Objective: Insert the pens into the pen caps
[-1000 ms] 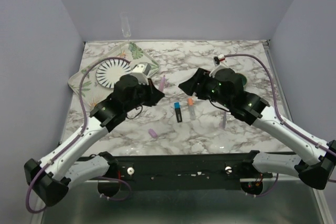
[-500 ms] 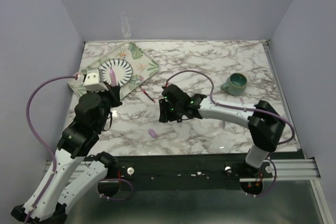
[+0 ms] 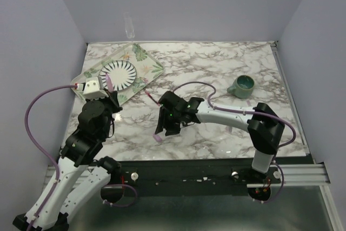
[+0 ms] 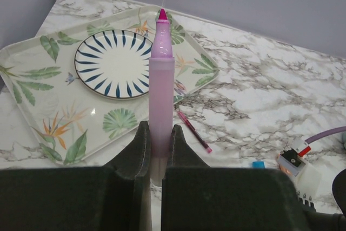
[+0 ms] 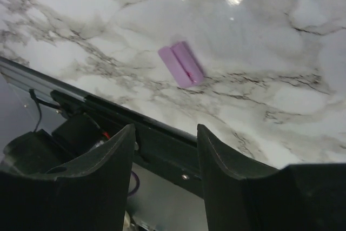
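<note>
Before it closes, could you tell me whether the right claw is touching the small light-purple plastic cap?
Apart. The right wrist view shows the light-purple plastic cap ahead of the open right claw, bare marble between them.

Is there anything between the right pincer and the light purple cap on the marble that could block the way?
Nothing visible does. In the right wrist view, the light purple cap lies alone on the bare marble table, just beyond the open right pincer. No other object is near it.
</note>
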Robot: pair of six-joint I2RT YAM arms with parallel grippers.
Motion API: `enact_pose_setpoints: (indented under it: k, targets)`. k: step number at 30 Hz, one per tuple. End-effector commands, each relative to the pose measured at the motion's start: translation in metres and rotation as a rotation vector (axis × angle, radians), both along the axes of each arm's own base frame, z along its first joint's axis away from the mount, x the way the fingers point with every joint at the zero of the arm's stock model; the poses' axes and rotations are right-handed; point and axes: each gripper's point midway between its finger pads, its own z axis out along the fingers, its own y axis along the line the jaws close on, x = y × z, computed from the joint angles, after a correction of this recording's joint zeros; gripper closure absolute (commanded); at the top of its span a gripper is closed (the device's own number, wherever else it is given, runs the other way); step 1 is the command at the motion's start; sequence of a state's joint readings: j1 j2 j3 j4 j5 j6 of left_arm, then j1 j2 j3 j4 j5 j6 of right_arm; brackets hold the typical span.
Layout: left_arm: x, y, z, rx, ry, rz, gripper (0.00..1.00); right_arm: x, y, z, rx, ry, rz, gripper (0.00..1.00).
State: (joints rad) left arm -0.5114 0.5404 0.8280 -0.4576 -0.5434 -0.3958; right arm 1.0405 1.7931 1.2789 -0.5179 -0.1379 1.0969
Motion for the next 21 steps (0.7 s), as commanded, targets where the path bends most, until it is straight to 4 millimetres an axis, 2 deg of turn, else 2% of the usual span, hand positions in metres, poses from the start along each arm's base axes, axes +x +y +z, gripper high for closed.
enact_pose_setpoints:
  k: [1, 2, 4, 5, 6, 7, 8, 11, 16, 21]
  targets:
    - [0.000, 0.010, 0.009, -0.002, -0.036, 0.050, 1.00, 0.013, 0.018, 0.003, -0.106, -0.075, 0.026, 0.48]
    - [0.000, 0.011, 0.009, -0.001, -0.036, 0.053, 1.00, 0.015, 0.016, -0.003, -0.139, -0.113, 0.099, 0.56]
    - [-0.001, 0.012, 0.009, -0.002, -0.039, 0.058, 1.00, 0.012, 0.013, -0.016, -0.160, -0.119, 0.150, 0.63]
    - [-0.001, 0.012, 0.009, -0.003, -0.040, 0.058, 1.00, 0.003, 0.020, -0.015, -0.108, -0.115, 0.221, 0.64]
    - [-0.001, 0.012, 0.009, -0.004, -0.042, 0.058, 1.00, 0.003, 0.036, -0.004, -0.008, -0.155, 0.244, 0.66]
    - [-0.002, 0.013, 0.009, -0.004, -0.042, 0.060, 1.00, 0.000, 0.043, -0.002, 0.041, -0.161, 0.266, 0.68]
    - [-0.001, 0.012, 0.010, -0.005, -0.044, 0.058, 1.00, -0.011, 0.044, -0.007, 0.077, -0.131, 0.304, 0.69]
    - [-0.001, 0.012, 0.010, -0.005, -0.046, 0.058, 1.00, -0.016, 0.052, -0.012, 0.114, -0.103, 0.325, 0.76]
    - [0.000, 0.011, 0.008, -0.003, -0.040, 0.057, 1.00, -0.026, 0.053, -0.027, 0.109, -0.052, 0.352, 0.77]
    - [0.002, 0.009, 0.007, 0.001, -0.032, 0.052, 1.00, -0.024, 0.043, -0.052, 0.027, -0.033, 0.331, 0.77]
